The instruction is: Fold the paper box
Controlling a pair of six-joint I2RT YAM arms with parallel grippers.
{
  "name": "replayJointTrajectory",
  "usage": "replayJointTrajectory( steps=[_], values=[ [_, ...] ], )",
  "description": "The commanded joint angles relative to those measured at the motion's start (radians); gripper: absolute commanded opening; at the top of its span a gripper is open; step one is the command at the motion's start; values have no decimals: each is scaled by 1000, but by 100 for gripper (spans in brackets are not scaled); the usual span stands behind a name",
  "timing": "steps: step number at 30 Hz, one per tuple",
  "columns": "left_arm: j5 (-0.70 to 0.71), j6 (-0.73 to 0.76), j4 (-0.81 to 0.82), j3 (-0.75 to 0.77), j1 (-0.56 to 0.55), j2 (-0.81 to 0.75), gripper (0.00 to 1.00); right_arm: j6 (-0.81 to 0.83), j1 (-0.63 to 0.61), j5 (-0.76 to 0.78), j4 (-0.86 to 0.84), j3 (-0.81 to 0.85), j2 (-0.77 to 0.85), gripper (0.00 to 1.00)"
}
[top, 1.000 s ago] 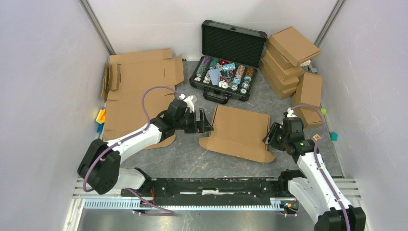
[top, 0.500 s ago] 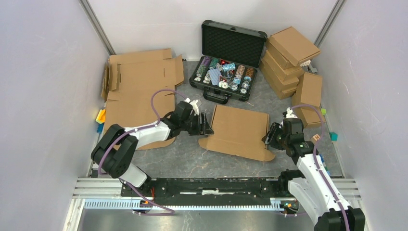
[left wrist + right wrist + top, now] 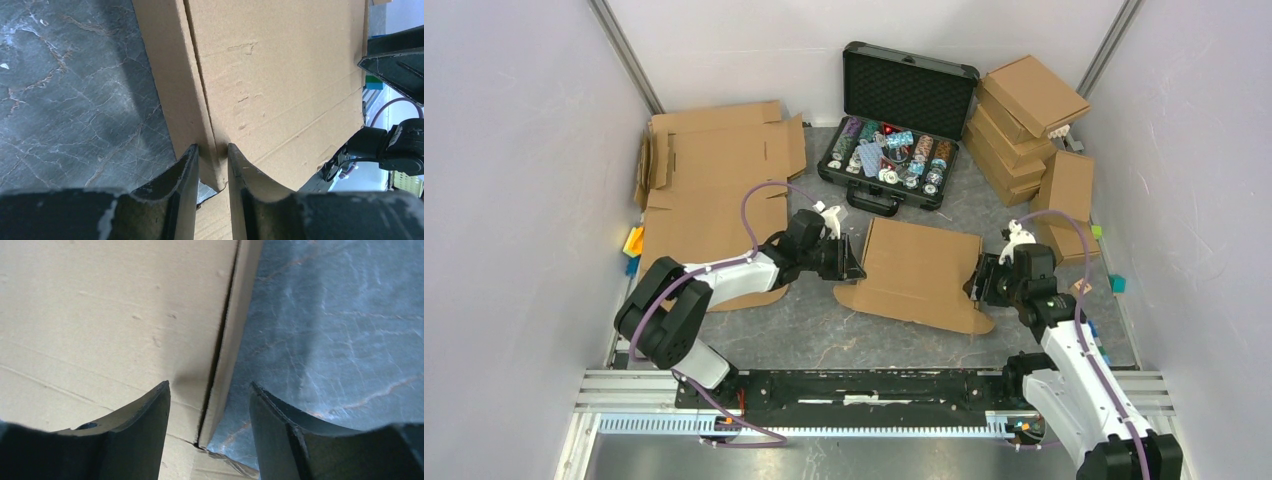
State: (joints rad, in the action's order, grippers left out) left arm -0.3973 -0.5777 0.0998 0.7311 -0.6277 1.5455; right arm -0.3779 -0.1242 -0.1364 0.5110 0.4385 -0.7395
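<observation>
The paper box (image 3: 919, 272) lies part-folded in the middle of the counter (image 3: 824, 330), between my two claws. I judge it light, stiff corrugated board that bends cleanly only along its creases and may slide on the smooth top, so the side walls are the place to hold. My left claw (image 3: 211, 149) is narrow, both fingers pressed on the left wall's edge. My right claw (image 3: 210, 390) stands wide astride the right wall, gripping nothing. Behind, the open black case (image 3: 904, 95) holds colourful chips (image 3: 889, 155).
</observation>
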Motion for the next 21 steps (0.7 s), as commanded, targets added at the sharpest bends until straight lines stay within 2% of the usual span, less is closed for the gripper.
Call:
replayJointTrajectory(
  steps=[1, 7, 10, 13, 15, 17, 19, 21],
  values=[
    [-17, 69, 10, 19, 2, -16, 33, 66, -3, -135, -124, -35, -10, 60],
    [-91, 92, 14, 73, -8, 41, 30, 2, -5, -273, -203, -97, 17, 36],
    [-82, 119, -8, 108, -13, 59, 29, -57, -23, -330, -206, -113, 42, 35],
    [-7, 152, -79, 162, -13, 74, 45, -87, -61, -304, -171, -108, 91, 38],
    [77, 163, -130, 198, -12, 78, 57, -109, -82, -302, -158, -119, 128, 44],
    [153, 169, -158, 215, -11, 62, 64, -117, -98, -331, -155, -144, 149, 51],
    [210, 166, -171, 218, -7, 30, 72, -77, -101, -321, -118, -143, 161, 60],
    [254, 161, -190, 211, -4, -28, 79, -3, -101, -225, -27, -84, 158, 68]
  ],
)
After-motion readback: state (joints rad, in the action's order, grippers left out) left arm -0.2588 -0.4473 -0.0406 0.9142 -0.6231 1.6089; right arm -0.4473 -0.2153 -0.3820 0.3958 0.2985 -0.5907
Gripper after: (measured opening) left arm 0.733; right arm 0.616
